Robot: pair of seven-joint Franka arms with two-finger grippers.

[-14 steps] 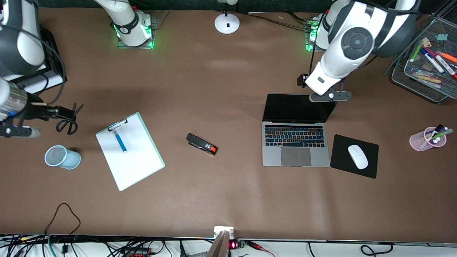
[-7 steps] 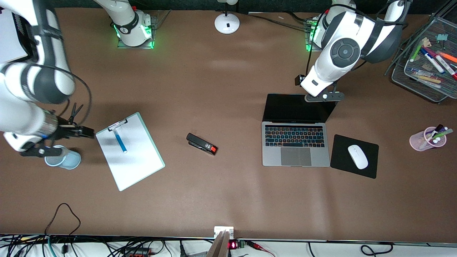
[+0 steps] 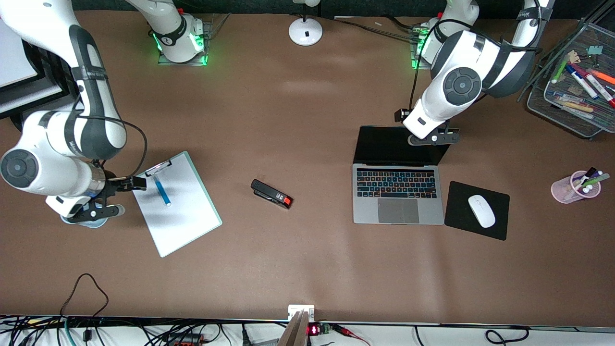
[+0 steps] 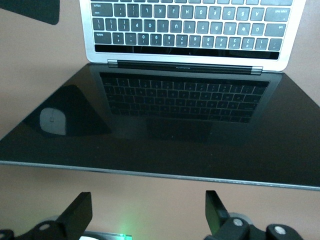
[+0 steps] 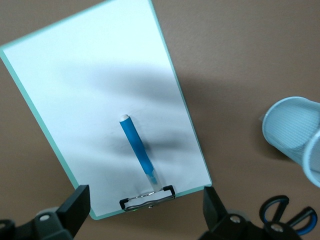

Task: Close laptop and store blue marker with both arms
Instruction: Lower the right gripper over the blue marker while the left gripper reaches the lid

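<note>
- Neither part of the task is looking finished: the laptop (image 3: 398, 180) is sitting open toward the left arm's end of the table, its black screen tilted back and its keyboard facing up, with a mouse pad (image 3: 476, 210) and white mouse (image 3: 481, 211) just beside it.
- One blue marker (image 3: 162, 189) is lying on the white clipboard (image 3: 175, 203) toward the right arm's end of the table, its pale end pointing at about 11 o'clock in the front view, toward the clip (image 3: 158, 166).
- Storing is probably meaning the pale blue mesh cup (image 5: 292, 134), which is standing upright near the clipboard, with black scissors (image 5: 281, 211) close by; a judgement only.
- Left gripper (image 4: 147, 212) is hanging over the top edge of the laptop screen, its fingers (image 4: 78, 212) spreading wide, gripping nothing and touching nothing that I can make out.
- Right gripper (image 5: 145, 210) is hovering over the clip end of the clipboard, fingers (image 5: 76, 204) likewise spreading wide and holding nothing; the marker is lying between them in the right wrist view, apart from both.
- Both steps are remaining: pushing the lid down, then lifting the marker and stowing it.
</note>
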